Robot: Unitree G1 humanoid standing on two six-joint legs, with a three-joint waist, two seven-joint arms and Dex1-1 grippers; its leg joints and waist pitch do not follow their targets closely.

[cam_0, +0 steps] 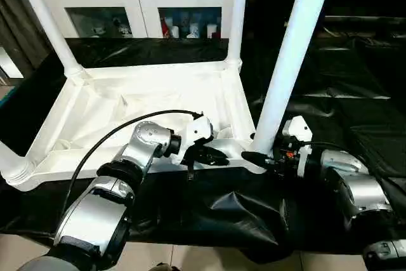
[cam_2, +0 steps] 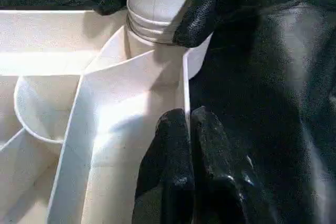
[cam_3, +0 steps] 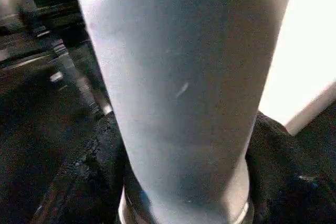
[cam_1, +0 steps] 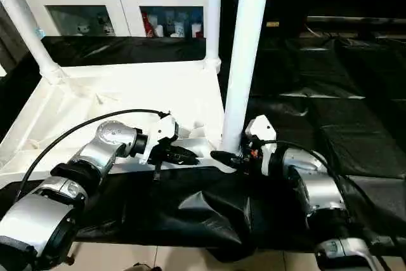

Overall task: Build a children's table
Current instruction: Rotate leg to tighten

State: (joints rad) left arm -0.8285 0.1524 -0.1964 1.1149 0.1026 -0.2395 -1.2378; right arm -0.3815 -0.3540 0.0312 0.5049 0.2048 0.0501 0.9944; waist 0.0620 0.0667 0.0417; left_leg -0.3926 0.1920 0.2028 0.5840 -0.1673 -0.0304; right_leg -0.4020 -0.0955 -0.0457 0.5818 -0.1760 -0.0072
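The children's table lies upside down on a black sheet, its white ribbed top (cam_0: 158, 87) facing up. White legs stand in its corner sockets. The near right leg (cam_0: 288, 55) rises tall and slightly tilted from its socket. My right gripper (cam_0: 260, 153) grips the base of this leg. In the left wrist view a black finger (cam_2: 210, 9) presses each side of the leg (cam_2: 157, 3). The leg (cam_3: 184, 77) stands right between the fingers in the right wrist view. My left gripper (cam_0: 216, 157) is shut, its fingertips (cam_2: 181, 129) pinching the top's near rim beside that corner.
Further legs stand at the far left (cam_0: 47, 20), far right (cam_0: 238, 11) and near left (cam_0: 9, 163) corners. A white cabinet with glass doors (cam_0: 136, 4) stands behind the table. The wrinkled black sheet (cam_0: 330, 87) stretches to the right and bunches up in front of me.
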